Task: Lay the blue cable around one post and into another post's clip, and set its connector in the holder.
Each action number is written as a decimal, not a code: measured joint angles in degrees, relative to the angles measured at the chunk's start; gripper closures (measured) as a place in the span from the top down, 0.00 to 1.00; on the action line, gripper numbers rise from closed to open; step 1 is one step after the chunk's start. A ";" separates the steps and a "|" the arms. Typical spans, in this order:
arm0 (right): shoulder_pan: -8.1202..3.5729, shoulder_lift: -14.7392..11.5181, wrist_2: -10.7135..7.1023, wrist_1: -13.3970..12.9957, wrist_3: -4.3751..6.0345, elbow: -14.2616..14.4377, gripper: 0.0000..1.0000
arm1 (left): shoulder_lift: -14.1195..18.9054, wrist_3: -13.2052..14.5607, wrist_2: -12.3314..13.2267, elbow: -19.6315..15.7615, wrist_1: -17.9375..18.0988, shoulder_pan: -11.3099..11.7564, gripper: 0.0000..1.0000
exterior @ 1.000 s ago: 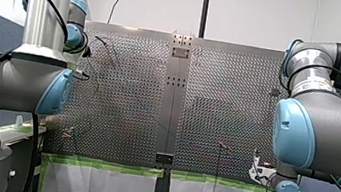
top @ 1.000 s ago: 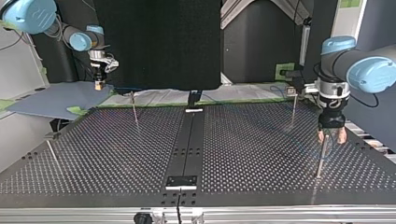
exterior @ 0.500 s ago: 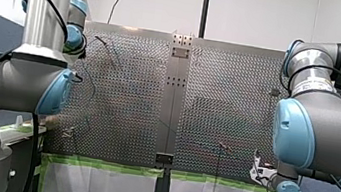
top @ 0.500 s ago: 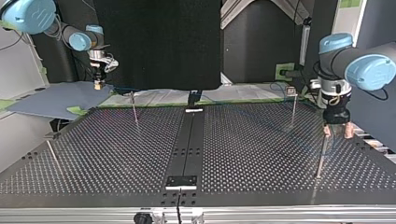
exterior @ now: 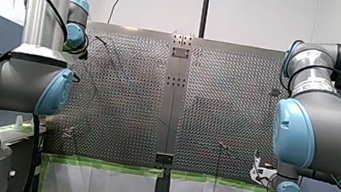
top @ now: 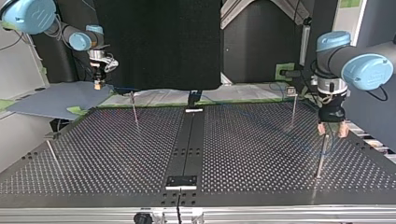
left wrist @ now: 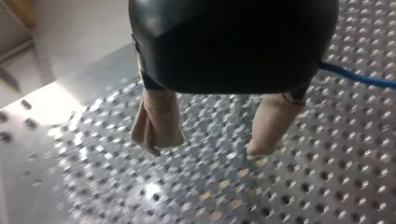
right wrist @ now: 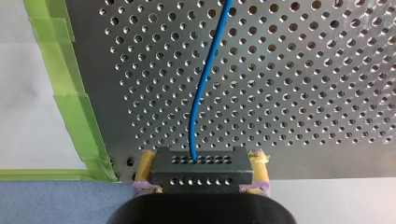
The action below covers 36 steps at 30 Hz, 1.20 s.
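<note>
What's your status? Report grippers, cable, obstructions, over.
Left gripper open, empty, above the table. Right gripper shut on the connector, blue cable trailing from it across the table. No obstruction seen.

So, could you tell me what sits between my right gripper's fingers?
The right wrist view shows the black connector between the right gripper's fingers, with the blue cable running out of it.
</note>
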 joint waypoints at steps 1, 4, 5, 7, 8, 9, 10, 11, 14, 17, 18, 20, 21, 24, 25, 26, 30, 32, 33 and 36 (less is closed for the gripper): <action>0.00 0.01 0.00 0.00 -0.01 0.01 0.00 | 0.09 0.44 0.36 0.00 0.02 -0.27 1.00; 0.00 0.03 0.00 -0.01 -0.04 0.00 0.00 | 0.52 1.91 1.70 0.01 0.54 -1.14 1.00; 0.00 0.04 0.00 -0.01 -0.04 0.00 0.00 | 0.66 2.37 2.14 0.01 0.77 -1.35 1.00; 0.00 0.04 0.00 -0.05 -0.02 0.00 0.00 | 0.87 3.51 3.27 0.01 1.16 -1.72 1.00; 0.00 0.06 0.00 -0.07 -0.02 0.00 0.00 | 0.92 4.00 3.75 0.01 1.27 -1.83 1.00; 0.00 0.07 0.00 -0.07 -0.02 0.00 0.00 | 0.96 4.60 4.35 0.00 1.37 -1.94 1.00; 0.00 0.08 0.00 -0.08 -0.02 0.00 0.00 | 0.98 5.04 4.80 -0.02 1.41 -1.99 1.00; 0.01 0.09 0.00 -0.09 -0.03 0.01 0.00 | 0.99 5.51 5.26 -0.03 1.44 -2.02 1.00; 0.01 0.10 -0.05 -0.10 -0.06 0.00 0.00 | 1.06 7.11 6.83 -0.03 1.46 -2.04 1.00; 0.01 0.11 -0.13 -0.10 -0.08 0.01 0.00 | 1.52 8.73 7.11 -0.04 1.42 -1.80 1.00; 0.01 0.11 -0.15 -0.10 -0.08 0.00 0.00 | 1.76 9.39 6.79 -0.05 1.42 -1.68 1.00; 0.02 0.11 -0.16 -0.10 -0.08 0.00 0.00 | 2.17 10.35 6.10 -0.06 1.41 -1.50 1.00; 0.01 0.11 -0.16 -0.10 -0.08 0.00 0.00 | 2.41 11.00 5.55 -0.05 1.41 -1.41 1.00; 0.05 0.14 -0.17 -0.10 -0.08 0.00 0.00 | 2.75 12.61 4.03 -0.06 1.44 -1.21 1.00; 0.06 0.16 -0.17 -0.10 -0.08 0.00 0.00 | 2.80 13.08 3.58 -0.06 1.44 -1.17 1.00; 0.06 0.16 -0.17 -0.10 -0.08 0.00 0.00 | 2.83 13.53 3.14 -0.06 1.44 -1.13 1.00; 0.08 0.19 -0.18 -0.10 -0.08 0.00 0.00 | 2.90 15.50 1.17 -0.06 1.48 -0.95 1.00; 0.08 0.22 -0.18 -0.10 -0.09 0.00 0.00 | 3.00 16.34 0.34 -0.06 1.49 -0.88 1.00; 0.08 0.22 -0.17 -0.10 -0.08 0.00 0.00 | 3.15 16.91 -0.15 -0.07 1.50 -0.84 1.00; 0.15 0.25 -0.17 -0.07 -0.08 0.00 0.00 | 3.85 18.37 -0.84 -0.08 1.82 -0.81 1.00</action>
